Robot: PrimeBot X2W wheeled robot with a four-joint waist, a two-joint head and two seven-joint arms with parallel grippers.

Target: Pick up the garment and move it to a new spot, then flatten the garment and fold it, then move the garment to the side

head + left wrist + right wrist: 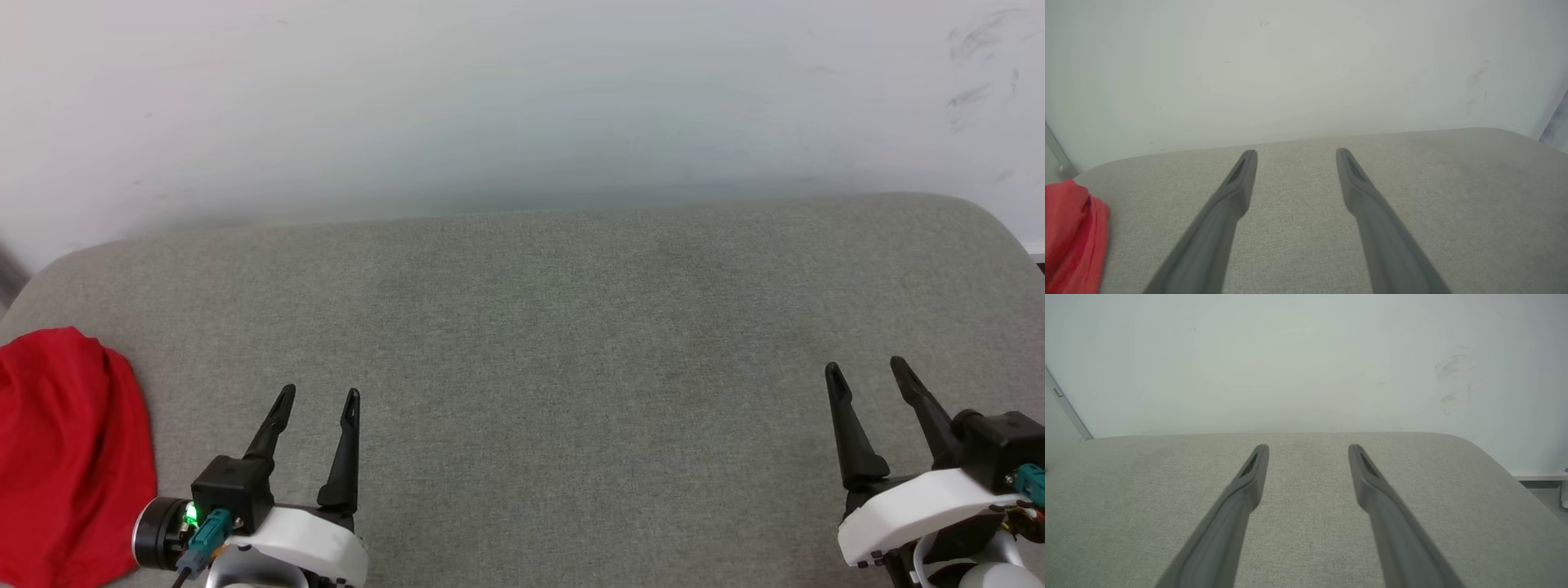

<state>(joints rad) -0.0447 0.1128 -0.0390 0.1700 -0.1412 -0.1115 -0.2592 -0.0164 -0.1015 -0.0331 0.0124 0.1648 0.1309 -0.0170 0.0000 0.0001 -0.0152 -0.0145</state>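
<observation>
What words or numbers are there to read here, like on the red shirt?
None can be read.
The garment shows plain red cloth, bunched at the left edge of the grey cushion.
The wall bears grey scuffs, not letters.

The left claw (320, 392) and right claw (865, 366) each have two long, tapering black fingers (343, 457), slotted near the tip, on a glossy white wrist shell (306, 543). Behind the left sits a black block (233, 482) with a green light (192, 514), a teal connector (208, 535) and a black cylinder (155, 532)
</observation>
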